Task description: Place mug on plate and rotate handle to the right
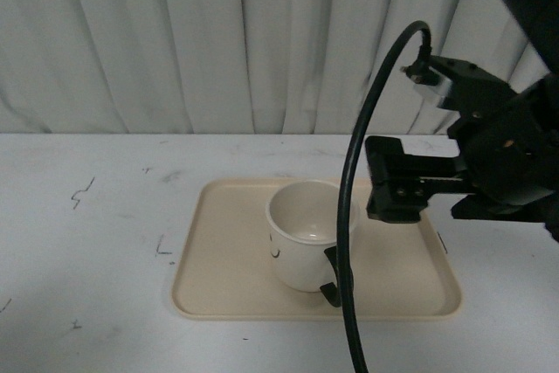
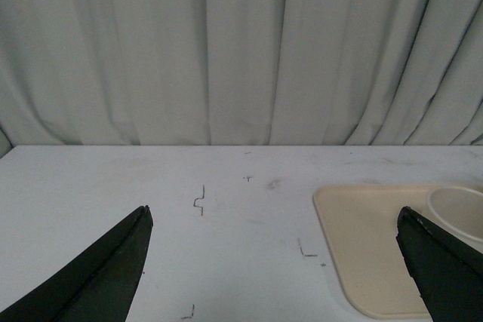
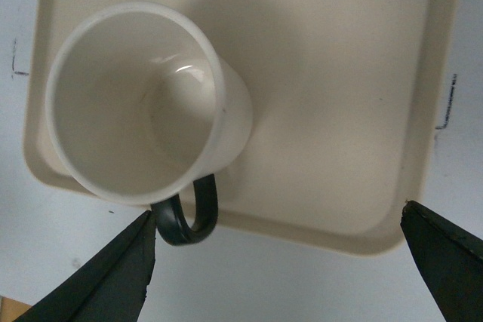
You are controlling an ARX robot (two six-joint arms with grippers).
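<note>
The mug [image 1: 301, 233] stood upright on the plate [image 1: 218, 290], near its middle, with the dark handle [image 1: 331, 279] turned to the near right, over the plate's near rim. A black curved mark showed on the mug's left side. Small scribbles on the white table [image 1: 87, 242] spelled nothing legible. The right claw [image 3: 277, 213] hung spread above the plate, gripping nothing. The left claw [image 2: 273, 210] was spread over the table, left of the plate.
</note>
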